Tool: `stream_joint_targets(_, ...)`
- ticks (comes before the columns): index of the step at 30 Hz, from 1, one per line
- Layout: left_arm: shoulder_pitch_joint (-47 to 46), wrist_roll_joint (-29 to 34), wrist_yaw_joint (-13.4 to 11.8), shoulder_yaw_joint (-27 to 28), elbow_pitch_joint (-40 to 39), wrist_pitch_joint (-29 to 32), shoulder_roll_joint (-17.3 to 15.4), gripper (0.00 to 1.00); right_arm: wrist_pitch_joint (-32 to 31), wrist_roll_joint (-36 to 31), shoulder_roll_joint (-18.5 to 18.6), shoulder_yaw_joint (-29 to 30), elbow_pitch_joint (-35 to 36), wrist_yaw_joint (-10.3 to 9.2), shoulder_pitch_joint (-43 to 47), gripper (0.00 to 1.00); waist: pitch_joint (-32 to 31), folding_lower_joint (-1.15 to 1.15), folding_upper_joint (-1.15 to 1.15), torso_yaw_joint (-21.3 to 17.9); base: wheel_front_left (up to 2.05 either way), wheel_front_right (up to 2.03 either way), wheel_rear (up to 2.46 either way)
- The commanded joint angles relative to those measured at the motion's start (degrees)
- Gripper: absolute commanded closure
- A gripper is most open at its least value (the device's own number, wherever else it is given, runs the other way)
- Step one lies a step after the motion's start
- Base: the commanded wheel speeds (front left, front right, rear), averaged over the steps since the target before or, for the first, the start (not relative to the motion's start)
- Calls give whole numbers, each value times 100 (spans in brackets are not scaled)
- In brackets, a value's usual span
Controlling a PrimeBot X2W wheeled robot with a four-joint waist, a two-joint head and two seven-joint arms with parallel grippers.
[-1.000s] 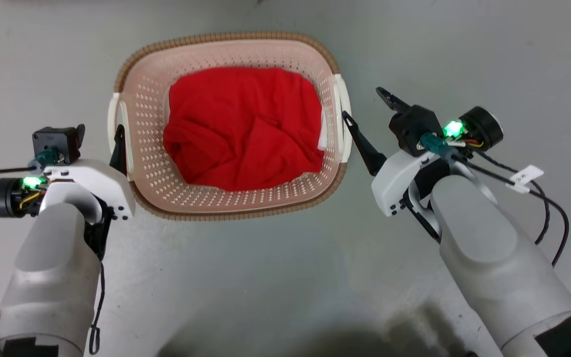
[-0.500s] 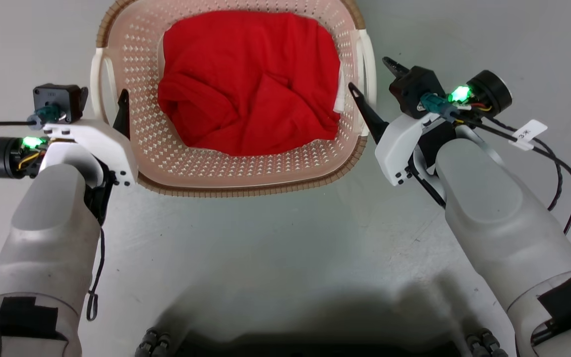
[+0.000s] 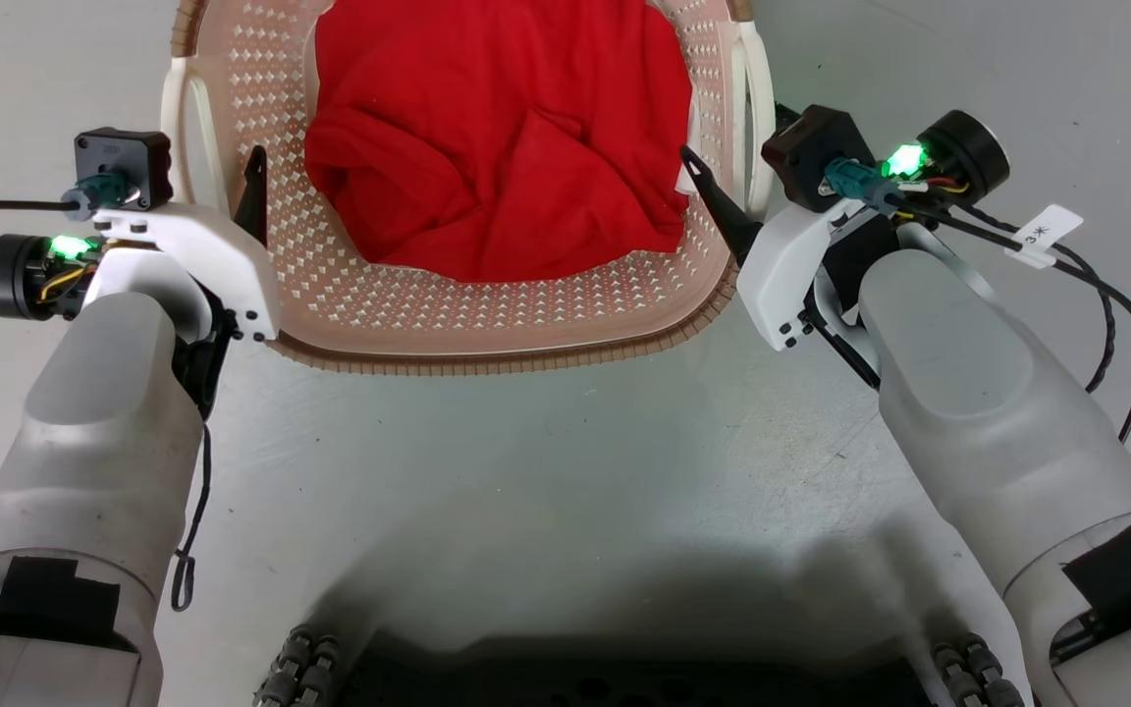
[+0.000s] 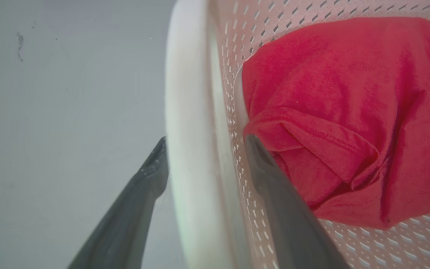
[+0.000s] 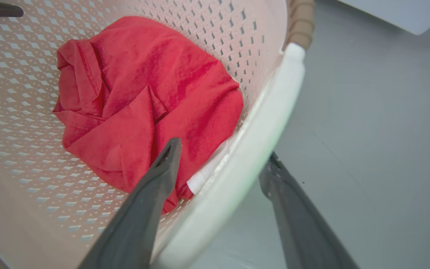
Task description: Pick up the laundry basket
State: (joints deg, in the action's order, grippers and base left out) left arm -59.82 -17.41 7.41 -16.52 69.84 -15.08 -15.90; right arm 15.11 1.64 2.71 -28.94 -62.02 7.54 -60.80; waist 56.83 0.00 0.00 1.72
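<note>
Two grippers flanked your laundry basket (image 3: 487, 324) in the head view, which held a red cloth (image 3: 497, 137). Left wrist view: left gripper (image 4: 203, 157) spread, straddling its handle (image 4: 185, 112) for lifting. Right wrist view: right gripper (image 5: 222, 164) likewise parted astride the opposite handle (image 5: 259, 123), not yet clamped.

Cloth (image 3: 497, 137) inside laundry basket (image 3: 487, 324)

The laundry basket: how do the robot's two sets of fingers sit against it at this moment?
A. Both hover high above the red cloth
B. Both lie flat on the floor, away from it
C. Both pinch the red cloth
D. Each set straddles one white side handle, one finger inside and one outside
D: in both wrist views, the laundry basket has a white handle between the fingers of the left gripper and of the right gripper.
</note>
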Motion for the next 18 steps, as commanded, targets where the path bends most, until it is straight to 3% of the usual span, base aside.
stream_joint_targets(1, -67, -9, 8, -14, 12, -14, 3, 33, 8, 53, 31, -7, -29, -10, -48, 48, 2, 0, 0, -1, 0, 0, 0)
stream_joint_targets(2, -89, -25, 8, -46, 6, -14, -11, 96, 8, 64, 31, -5, -28, -10, -60, 85, 6, 0, 0, -2, 0, 0, 0)
stream_joint_targets(3, -92, -57, 8, -79, 14, -14, -4, 100, 8, 80, 36, -14, -52, -11, -59, 100, 8, 0, 0, -3, 0, 0, 0)
stream_joint_targets(18, 44, -399, -4, -519, 121, 0, 72, 100, 28, 128, 53, -169, -285, 8, -46, 100, -242, 0, 0, 80, 0, 0, 0)
